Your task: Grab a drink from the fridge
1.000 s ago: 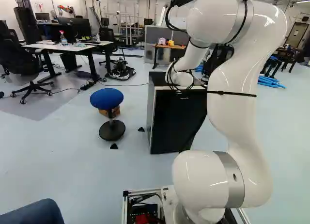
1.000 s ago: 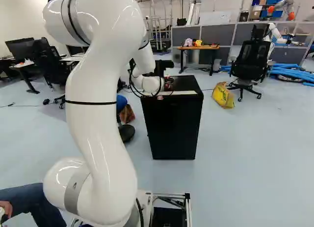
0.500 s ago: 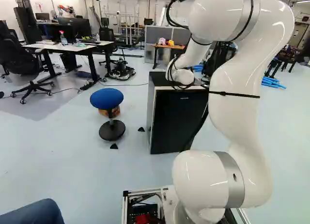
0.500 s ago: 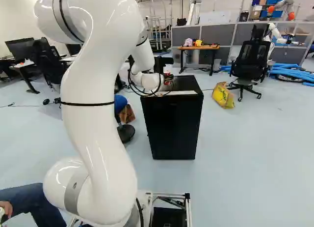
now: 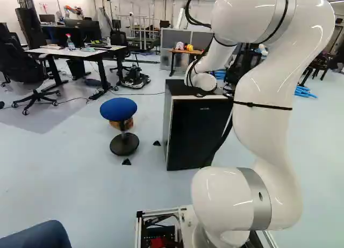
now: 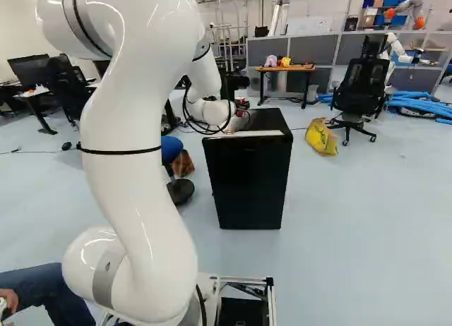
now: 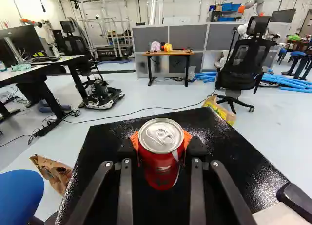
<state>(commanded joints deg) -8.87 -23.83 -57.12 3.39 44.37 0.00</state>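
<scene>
Holding a red drink can between both fingers of the tool. Positioned over the black top of the fridge, within its side and far edges. Cannot tell whether touching down.

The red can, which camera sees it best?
The wrist view does: the red can is close up between the orange pads, with its shiny top and red side showing. The right base view shows only a bit of red past the arm, maybe the can. In the left base view, I can't make it out.
</scene>
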